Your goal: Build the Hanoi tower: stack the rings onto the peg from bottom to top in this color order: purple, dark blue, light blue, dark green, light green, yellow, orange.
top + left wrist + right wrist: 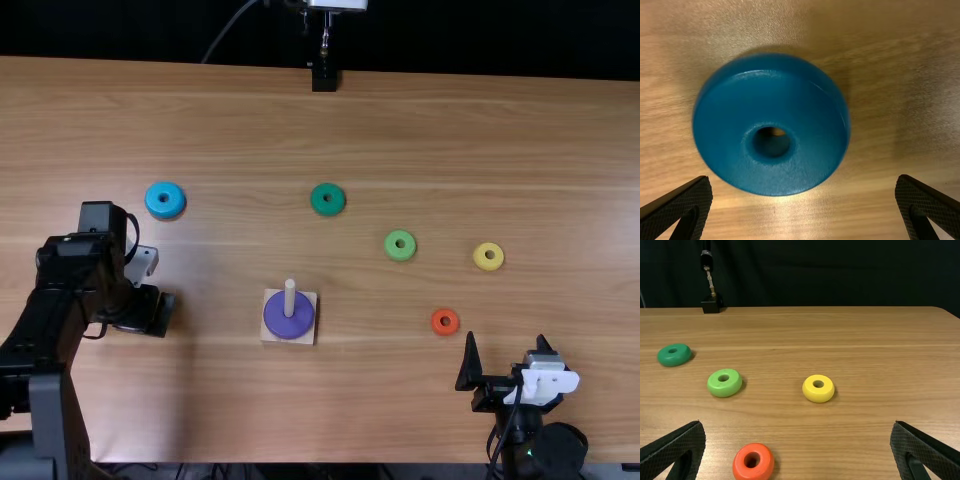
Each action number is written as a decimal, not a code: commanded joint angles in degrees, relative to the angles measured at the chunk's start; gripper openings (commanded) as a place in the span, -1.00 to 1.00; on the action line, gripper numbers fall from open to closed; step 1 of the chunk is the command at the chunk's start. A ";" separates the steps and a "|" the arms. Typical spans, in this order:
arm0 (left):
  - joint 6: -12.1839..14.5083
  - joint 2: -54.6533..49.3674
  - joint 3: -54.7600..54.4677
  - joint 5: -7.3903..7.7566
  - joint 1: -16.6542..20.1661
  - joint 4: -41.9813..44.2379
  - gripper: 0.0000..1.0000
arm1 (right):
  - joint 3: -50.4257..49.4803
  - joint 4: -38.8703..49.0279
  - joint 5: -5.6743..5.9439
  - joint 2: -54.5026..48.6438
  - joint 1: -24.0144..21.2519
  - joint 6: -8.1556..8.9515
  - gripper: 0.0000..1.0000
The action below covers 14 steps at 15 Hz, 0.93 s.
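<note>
While left gripper [158, 314] faces blue ring [772, 102], jaws apart | right gripper [506, 338]: jaws apart

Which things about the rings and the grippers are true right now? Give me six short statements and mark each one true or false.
The purple ring is around the peg. True.
The yellow ring and orange ring lie on the table. True.
They touch. False: they lie apart.
The peg bears two rings. False: one.
The left gripper is open. True.
The right gripper is shut. False: its fingers are apart.
</note>
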 commanded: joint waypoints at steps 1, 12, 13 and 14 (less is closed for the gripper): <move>1.03 1.75 2.98 0.55 0.18 0.11 1.00 | -3.79 -4.28 -0.35 -0.56 -0.53 0.18 1.00; 1.03 4.65 4.38 0.55 0.36 4.44 1.00 | -3.79 -4.28 -0.35 -0.56 -0.53 0.08 1.00; 1.03 4.65 4.38 0.55 0.36 4.33 1.00 | -3.70 -4.28 -0.35 -0.56 -0.53 0.08 1.00; 1.03 4.65 4.38 0.34 0.36 4.44 1.00 | -3.79 -4.28 -0.35 -0.56 -0.53 0.18 1.00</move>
